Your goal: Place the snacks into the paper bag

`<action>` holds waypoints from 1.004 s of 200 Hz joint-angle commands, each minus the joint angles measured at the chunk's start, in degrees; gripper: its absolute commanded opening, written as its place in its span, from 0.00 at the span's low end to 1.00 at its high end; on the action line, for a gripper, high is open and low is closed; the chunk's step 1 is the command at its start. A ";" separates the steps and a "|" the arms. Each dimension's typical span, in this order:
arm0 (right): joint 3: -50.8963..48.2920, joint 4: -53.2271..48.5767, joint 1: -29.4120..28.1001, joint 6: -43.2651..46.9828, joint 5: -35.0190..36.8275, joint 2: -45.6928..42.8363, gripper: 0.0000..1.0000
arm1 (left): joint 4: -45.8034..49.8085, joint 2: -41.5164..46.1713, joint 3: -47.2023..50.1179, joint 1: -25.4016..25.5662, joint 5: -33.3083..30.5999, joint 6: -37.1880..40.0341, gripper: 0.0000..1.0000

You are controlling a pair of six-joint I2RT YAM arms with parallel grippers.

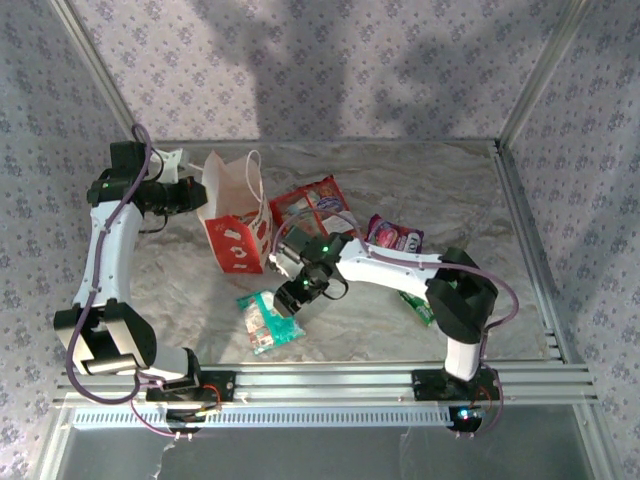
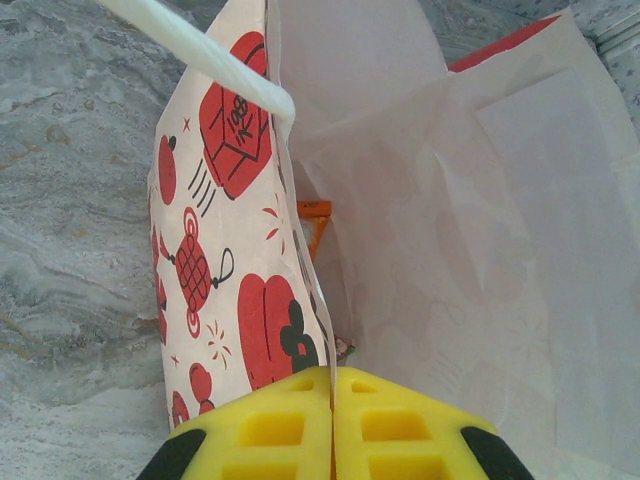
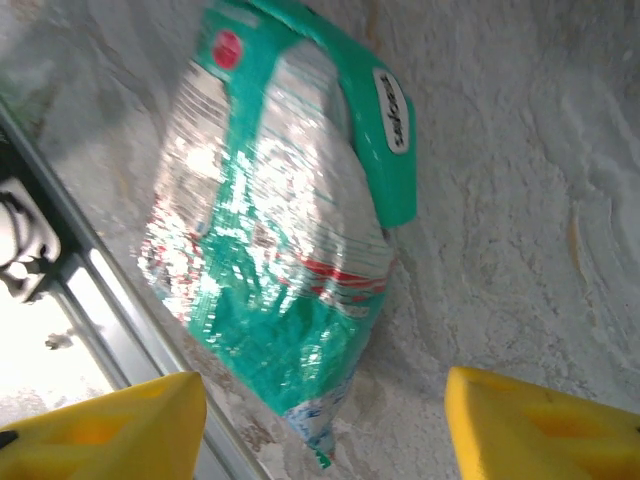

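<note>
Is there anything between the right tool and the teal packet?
Nothing visible. The right tool hangs open facing the teal packet, which lies uncovered on the table, with no other packet across the gap.

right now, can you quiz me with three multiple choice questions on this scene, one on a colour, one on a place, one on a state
1. The shapes printed on the paper bag are: A blue, B red, C green.
2. The teal packet is: A inside the bag, B standing on end, C flat on the table beneath the right gripper.
3. The left gripper is: A shut on the bag's wall, B open over the table, C shut on a packet.

Answers:
1 B, the left wrist view shows red prints on white paper.
2 C, the right wrist view has it lying flat on the table under the open gripper.
3 A, its yellow fingers meet with the paper edge pinched between them.
</note>
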State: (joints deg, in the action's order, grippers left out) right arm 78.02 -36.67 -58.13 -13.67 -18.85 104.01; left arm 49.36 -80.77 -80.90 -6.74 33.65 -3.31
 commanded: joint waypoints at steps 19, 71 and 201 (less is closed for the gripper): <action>0.65 -1.13 -1.52 0.80 -0.92 3.46 0.69 | -0.14 2.09 0.44 0.28 1.38 -0.38 0.08; 3.46 -1.90 -2.11 2.46 -2.07 7.18 0.78 | -0.32 2.22 0.33 0.24 1.77 -0.46 0.08; 5.27 -5.82 -2.05 2.69 1.86 9.25 0.18 | 0.21 2.49 0.31 0.27 1.54 -0.54 0.08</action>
State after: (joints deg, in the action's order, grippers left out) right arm 85.01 -39.59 -59.99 -10.98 -20.27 116.14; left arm 49.39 -79.92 -80.44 -6.74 33.65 -3.60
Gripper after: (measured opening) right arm 0.232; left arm 0.084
